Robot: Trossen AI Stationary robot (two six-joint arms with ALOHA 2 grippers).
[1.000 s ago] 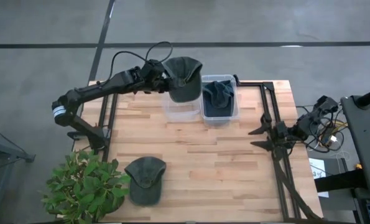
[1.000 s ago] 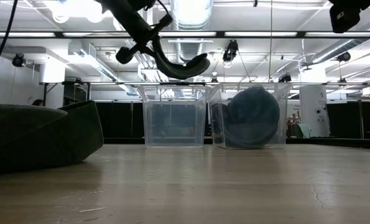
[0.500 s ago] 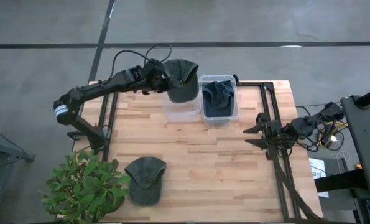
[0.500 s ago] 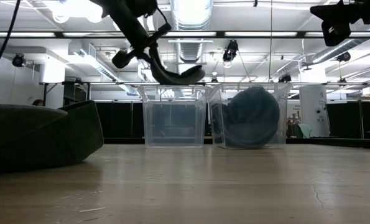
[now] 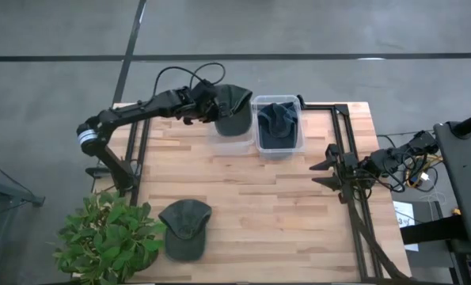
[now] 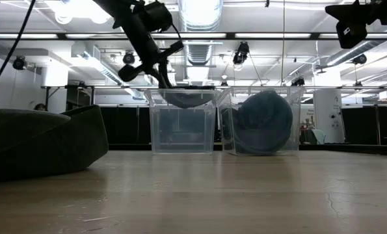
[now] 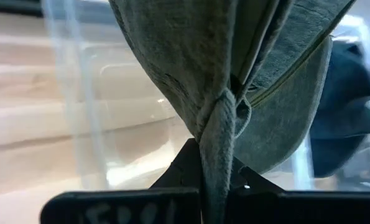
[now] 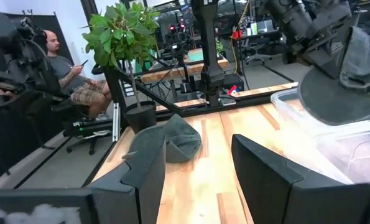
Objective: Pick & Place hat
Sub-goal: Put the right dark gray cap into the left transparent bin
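Left gripper [image 5: 213, 108], top centre, pinches the hat [image 5: 233, 111]: soft, light, droopy; bunched fabric holds best. Right gripper [image 5: 330, 167] stands apart.

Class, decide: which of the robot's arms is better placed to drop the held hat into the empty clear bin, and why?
Left. The left gripper is shut on the green hat, right over the empty clear bin. The right gripper hangs open at the table's right edge.

L arm out, R arm parked

L arm reaches across table's far-left corner, wrist bent down, left gripper [image 5: 216, 109] w/ fingers pinched tight on the green hat [image 5: 233, 109]. R arm sits raised at table's right edge, right gripper [image 5: 324, 172] fingers spread wide, nothing between them.
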